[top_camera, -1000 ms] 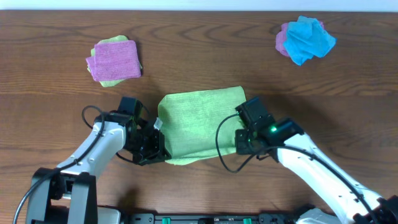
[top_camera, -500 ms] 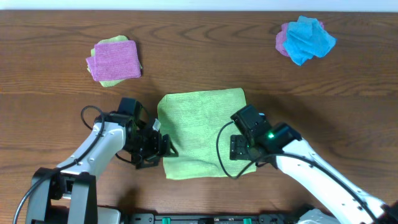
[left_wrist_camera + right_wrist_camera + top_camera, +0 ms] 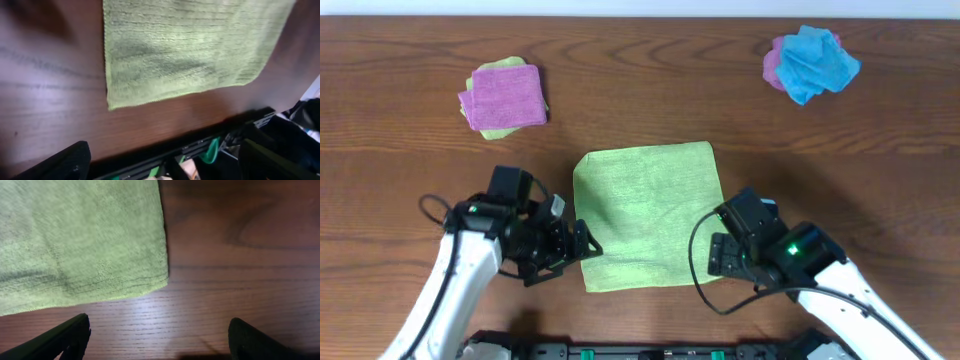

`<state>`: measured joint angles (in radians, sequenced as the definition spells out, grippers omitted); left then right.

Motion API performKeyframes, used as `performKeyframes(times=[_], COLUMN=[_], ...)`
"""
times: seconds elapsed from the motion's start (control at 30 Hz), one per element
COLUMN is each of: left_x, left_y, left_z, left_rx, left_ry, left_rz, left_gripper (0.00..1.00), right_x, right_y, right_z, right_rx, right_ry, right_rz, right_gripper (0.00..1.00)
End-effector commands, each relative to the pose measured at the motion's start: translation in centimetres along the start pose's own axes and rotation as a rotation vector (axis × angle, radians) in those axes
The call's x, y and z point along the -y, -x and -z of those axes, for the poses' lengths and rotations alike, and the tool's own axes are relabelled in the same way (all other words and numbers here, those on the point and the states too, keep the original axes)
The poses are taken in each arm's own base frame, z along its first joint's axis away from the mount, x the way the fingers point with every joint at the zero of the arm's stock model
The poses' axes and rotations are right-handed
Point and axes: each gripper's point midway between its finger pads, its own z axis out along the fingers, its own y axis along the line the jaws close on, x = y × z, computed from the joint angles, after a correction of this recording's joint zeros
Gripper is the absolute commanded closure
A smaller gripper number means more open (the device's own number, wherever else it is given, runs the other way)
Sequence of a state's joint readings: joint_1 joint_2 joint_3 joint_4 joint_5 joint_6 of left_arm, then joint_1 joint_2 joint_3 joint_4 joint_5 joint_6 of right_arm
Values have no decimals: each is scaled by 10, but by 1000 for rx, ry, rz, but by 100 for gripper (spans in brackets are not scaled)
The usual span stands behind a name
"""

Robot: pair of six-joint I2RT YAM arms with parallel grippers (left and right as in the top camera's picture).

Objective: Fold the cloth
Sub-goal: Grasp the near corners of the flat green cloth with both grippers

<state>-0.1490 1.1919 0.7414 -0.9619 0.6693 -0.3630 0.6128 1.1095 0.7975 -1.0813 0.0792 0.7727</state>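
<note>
The green cloth (image 3: 645, 215) lies flat and nearly square in the middle of the wooden table. My left gripper (image 3: 578, 245) stands open just off the cloth's near left corner, with nothing between its fingers. My right gripper (image 3: 720, 255) stands open beside the near right corner, also empty. In the left wrist view the cloth (image 3: 190, 45) fills the top, and the left gripper (image 3: 162, 165) hangs over bare wood and the table edge. In the right wrist view the cloth's corner (image 3: 80, 240) sits upper left, apart from the wide-spread right gripper (image 3: 160, 340).
A folded pink cloth on a green one (image 3: 504, 98) rests at the back left. Crumpled blue and purple cloths (image 3: 810, 62) lie at the back right. The table's front edge with a black rail (image 3: 650, 350) runs in front of both grippers.
Both grippers opened and let go of the cloth's near corners. The cloth now lies flat, reaching further toward the front. Both arms drew back toward the front edge.
</note>
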Motion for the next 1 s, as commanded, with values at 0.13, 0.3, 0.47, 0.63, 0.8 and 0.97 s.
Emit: performKeyframes(times=[0.13, 0.3, 0.47, 0.63, 0.8, 0.97], left_x=[-18, -25, -34, -37, -39, -45], left_y=[-17, -21, -19, -10, 1, 9], left_z=[-6, -22, -39, -48, -52, -55], left_rx=[86, 107, 115, 152, 203, 248], left_ry=[-24, -85, -122, -156, -176, -176], left_rz=[140, 221, 280, 282, 293, 353], left_gripper=[4, 5, 5, 5, 5, 4], right_x=[-4, -4, -8, -4, 0, -2], right_y=[-21, -25, -25, -23, -18, -14], right_z=[-22, -32, -41, -48, -54, -60], right_rx=[-8, -6, 3, 15, 28, 39], right_ry=[114, 135, 161, 161, 164, 196], right_rz=[-39, -39, -44, -64, -97, -131], right_gripper=[12, 14, 15, 16, 16, 16])
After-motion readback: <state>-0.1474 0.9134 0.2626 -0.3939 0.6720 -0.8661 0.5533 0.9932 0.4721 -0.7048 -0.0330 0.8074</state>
